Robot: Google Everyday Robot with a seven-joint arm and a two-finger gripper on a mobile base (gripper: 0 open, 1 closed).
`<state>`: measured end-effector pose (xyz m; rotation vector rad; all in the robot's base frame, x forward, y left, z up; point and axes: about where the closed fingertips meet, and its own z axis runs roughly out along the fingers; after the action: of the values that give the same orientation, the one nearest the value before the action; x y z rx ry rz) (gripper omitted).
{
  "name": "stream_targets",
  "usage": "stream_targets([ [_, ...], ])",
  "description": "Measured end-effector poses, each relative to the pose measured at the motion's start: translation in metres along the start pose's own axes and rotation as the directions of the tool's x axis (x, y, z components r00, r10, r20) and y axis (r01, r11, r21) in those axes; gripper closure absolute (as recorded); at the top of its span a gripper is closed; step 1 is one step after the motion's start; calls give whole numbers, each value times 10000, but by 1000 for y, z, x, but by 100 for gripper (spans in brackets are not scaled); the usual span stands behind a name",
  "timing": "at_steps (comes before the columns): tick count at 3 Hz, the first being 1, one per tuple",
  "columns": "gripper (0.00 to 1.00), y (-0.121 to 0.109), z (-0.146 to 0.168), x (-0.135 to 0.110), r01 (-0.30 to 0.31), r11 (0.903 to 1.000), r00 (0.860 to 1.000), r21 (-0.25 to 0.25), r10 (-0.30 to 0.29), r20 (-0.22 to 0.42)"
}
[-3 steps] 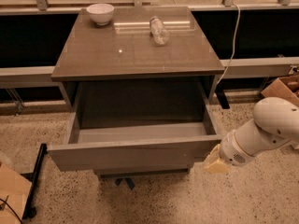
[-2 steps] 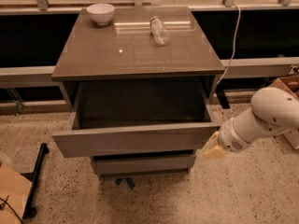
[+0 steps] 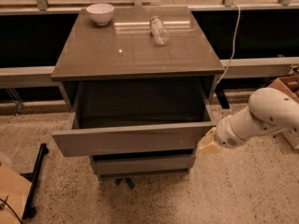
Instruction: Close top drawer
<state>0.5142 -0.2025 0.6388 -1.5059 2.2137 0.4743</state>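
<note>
Change: the top drawer (image 3: 133,141) has slid some way back into the cabinet since a second ago, and the gripper (image 3: 210,145) has travelled in with it, towards the carcass.
Drawer now: still well open, I judge roughly half way home. The dark inner box shows under the cabinet top (image 3: 135,55).
Drawer angle: the front sits square to the cabinet.
Gripper position: at the right end of the drawer front, against or just beside it. I cannot make out true contact.
Grip state: I cannot tell from here whether it is open or closed.
Why there: the front is flat with no handle, so pushing the face is the sensible way in.
Risk: an off-centre push could bind the runners. I would watch the left end.
Lower drawer (image 3: 142,164): shut or nearly so, beneath the open one, out of the way.
On top: a white bowl (image 3: 100,13) at the back left and a clear bottle (image 3: 159,30) lying on its side, well apart.
Bottle risk: a hard stop might roll it.
Writing: no brand, label or lettering that I can read anywhere.
</note>
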Motion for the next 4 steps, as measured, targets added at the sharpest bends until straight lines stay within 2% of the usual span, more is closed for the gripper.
stream_targets([
  [1, 100, -34, 20, -24, 635, 9975, 9961, 311, -653, 588],
  [2, 100, -31, 19, -23, 635, 9975, 9961, 311, -653, 588],
  [3, 100, -62, 19, -44, 1094, 9916, 9893, 692, -1153, 893],
  [4, 100, -101, 23, -71, 1810, 9769, 9736, 1135, -1943, 1200],
])
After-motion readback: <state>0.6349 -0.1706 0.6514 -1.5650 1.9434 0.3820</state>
